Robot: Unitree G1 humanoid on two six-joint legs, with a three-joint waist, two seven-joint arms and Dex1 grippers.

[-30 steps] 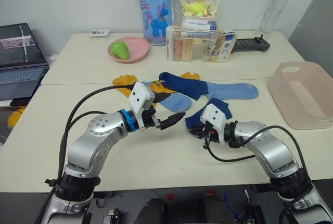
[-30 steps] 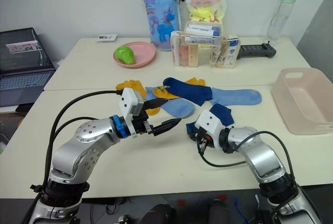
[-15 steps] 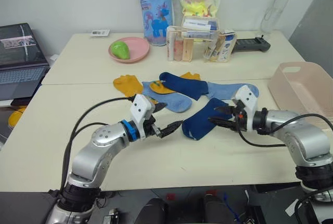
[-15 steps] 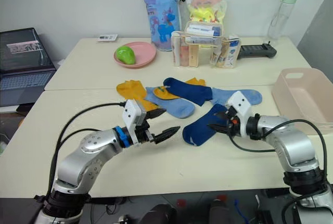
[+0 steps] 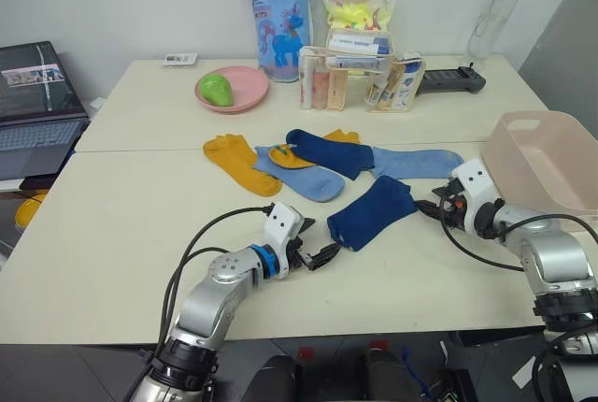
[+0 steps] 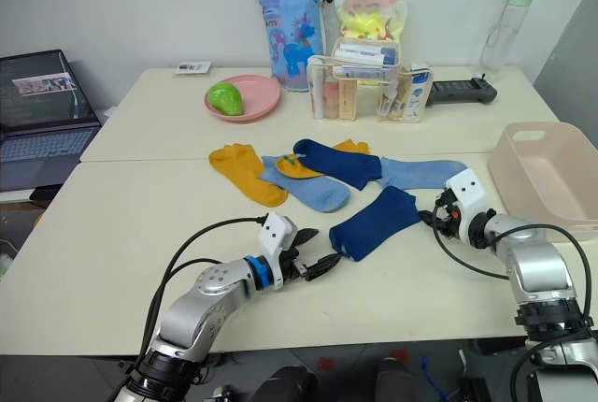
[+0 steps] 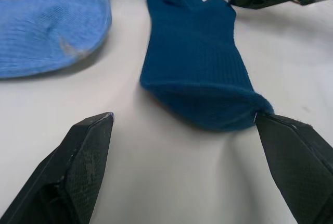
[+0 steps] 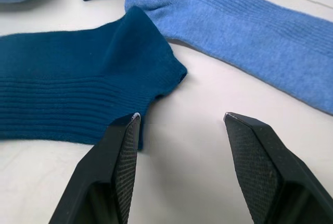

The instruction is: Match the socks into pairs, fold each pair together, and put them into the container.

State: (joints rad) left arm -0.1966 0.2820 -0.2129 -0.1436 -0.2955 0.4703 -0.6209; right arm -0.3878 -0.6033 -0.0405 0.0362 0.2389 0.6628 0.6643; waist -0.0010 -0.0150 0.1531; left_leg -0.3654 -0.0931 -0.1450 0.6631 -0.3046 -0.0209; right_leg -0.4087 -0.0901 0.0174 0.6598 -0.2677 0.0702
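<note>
- Navy sock [image 5: 371, 213]: lies flat and alone at centre frame, between both grippers; held by neither.
- Left gripper [image 5: 316, 254]: jaws spread wide, low on the table just beside the sock's nearer end. Risk: closing on one layer of knit only would bunch the fabric or let it slip.
- Right gripper [image 5: 439, 208]: jaws spread, at the sock's far end, right of centre. Risk: uneven pull drags the sock askew.
- Remaining socks [image 5: 308, 161]: overlapped above centre; the second navy sock [image 5: 327, 150] lies over others, so lifting it may snag a neighbour.
- Container [image 5: 546, 166]: right edge, empty as far as visible.
</note>
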